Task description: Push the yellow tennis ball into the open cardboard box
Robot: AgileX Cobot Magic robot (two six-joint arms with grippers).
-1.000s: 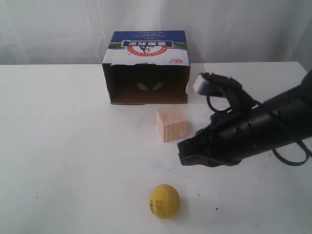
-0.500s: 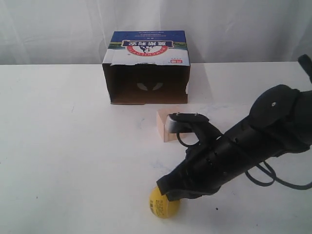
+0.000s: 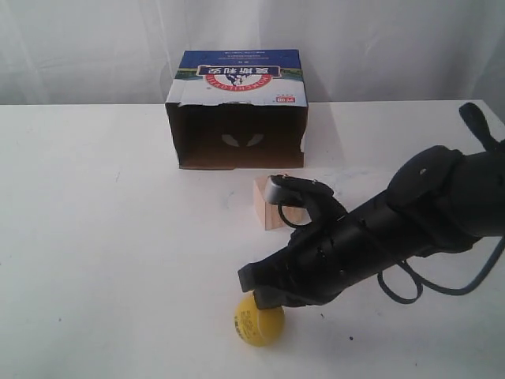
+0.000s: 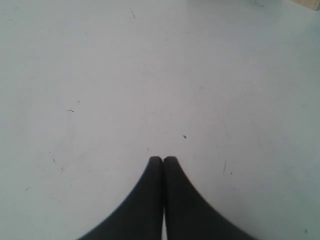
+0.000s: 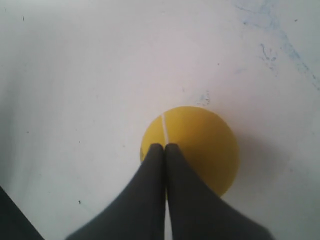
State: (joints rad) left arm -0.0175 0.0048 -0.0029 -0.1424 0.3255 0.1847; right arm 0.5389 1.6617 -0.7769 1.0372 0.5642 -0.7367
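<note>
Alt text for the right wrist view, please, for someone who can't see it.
The right hand, fingers shut together, is poised over a yellow tennis ball on a white table. Faint blue scuffs mark the table nearby.

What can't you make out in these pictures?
- Cube: exterior view, mostly hidden behind the right arm.
- Ball: exterior view, its top is covered by the right gripper, so whether they touch cannot be told. Its label is too small to read.
- Box: exterior view, the inside is dark and the pale shape there is unclear.
- Left gripper: outside the exterior view. Only its tips show, in the left wrist view.
</note>
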